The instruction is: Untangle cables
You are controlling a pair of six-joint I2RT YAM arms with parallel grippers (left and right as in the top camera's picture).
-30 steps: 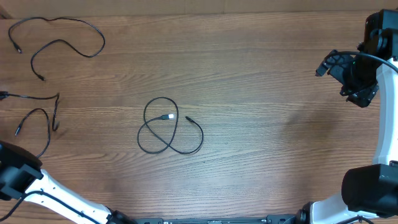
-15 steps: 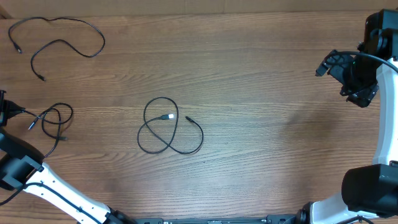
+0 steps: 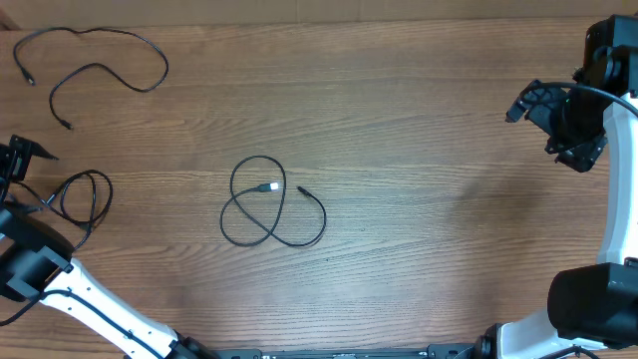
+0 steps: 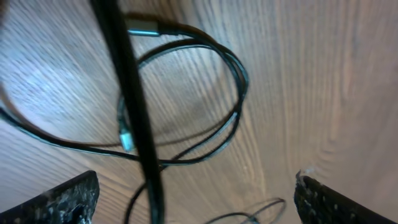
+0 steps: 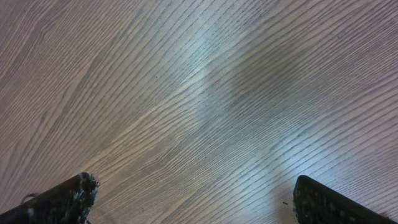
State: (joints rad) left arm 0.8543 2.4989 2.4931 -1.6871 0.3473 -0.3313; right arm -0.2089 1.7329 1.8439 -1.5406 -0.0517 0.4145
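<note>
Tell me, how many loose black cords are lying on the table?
3: the top-left cord, the left-edge cord looped beside the left gripper, and the middle cord. None looks hidden.

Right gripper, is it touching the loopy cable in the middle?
Apart. Overhead, the right gripper sits far off to one side, with bare wood between it and the looped cable.

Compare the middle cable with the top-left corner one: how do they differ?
The middle cable crosses over itself into closed loops; the corner cable snakes openly without crossing. The middle cable's ends lie close together; the corner cable's ends sit farther apart. Both are thin and black.
</note>
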